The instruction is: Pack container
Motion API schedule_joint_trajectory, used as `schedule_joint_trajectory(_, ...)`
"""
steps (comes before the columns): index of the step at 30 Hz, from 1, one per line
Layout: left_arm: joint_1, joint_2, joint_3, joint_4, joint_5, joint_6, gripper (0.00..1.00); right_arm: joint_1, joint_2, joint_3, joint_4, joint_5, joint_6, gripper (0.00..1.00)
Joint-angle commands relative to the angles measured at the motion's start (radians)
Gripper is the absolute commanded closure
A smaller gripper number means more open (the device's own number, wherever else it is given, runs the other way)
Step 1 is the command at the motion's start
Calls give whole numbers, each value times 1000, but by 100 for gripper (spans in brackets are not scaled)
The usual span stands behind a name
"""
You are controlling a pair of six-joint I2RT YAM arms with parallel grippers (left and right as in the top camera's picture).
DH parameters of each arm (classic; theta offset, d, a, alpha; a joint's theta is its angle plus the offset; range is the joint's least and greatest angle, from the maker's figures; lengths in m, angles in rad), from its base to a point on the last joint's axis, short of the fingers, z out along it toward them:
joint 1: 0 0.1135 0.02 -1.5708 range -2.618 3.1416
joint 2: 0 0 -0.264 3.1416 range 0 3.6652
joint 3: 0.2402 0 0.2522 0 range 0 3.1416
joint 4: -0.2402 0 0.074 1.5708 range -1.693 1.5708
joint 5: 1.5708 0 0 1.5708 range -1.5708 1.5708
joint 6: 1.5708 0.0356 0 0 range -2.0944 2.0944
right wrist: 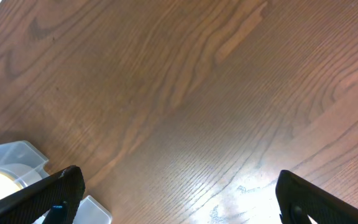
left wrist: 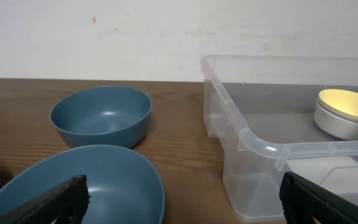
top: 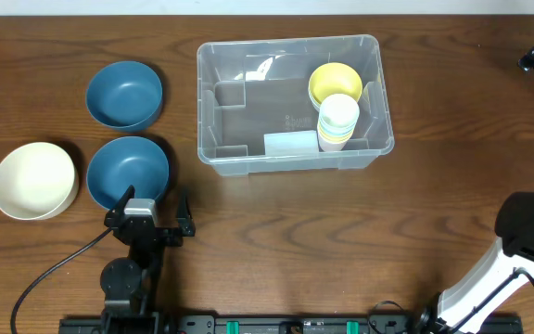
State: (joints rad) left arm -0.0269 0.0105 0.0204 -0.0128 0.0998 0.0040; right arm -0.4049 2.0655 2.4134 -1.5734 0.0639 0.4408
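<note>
left gripper [top: 151, 219] hanging spread open, empty | near blue bowl [top: 128, 172] sitting just beyond it | container [top: 290, 162] lying far-right of bowl, long axis running left-right | right gripper [right wrist: 178, 193] gaping empty, right of container | left arm sitting nearer

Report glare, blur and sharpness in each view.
Overhead: evenly lit and sharp, with soft highlights on the large clear plastic rectangular container. Left wrist: the near dark-blue round bowl and the left gripper's black fingers look soft; the container rim is crisper. Right wrist: a pale glare patch on the brown wooden table; the right gripper's black fingers are dark and blurred.
</note>
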Motion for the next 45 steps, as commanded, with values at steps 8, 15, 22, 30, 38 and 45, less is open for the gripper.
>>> schedule_joint_trajectory(8,4,14,180,-78,148,-2,2,-6,-10,13,0,7,15,1)
schedule_joint_trajectory(15,4,269,567,-447,76,-10,2,-6,-10,13,0,7,15,1)
schedule_joint_trajectory(22,4,700,1037,-861,75,6,2,-6,-10,13,0,7,15,1)
schedule_joint_trajectory(30,4,1012,1279,-1044,75,51,2,-6,-10,13,0,7,15,1)
schedule_joint_trajectory(38,4,1145,1272,-1059,37,116,2,-6,-10,13,0,7,15,1)
schedule_joint_trajectory(45,4,1308,1262,-1007,-68,115,2,-6,-10,13,0,7,15,1)
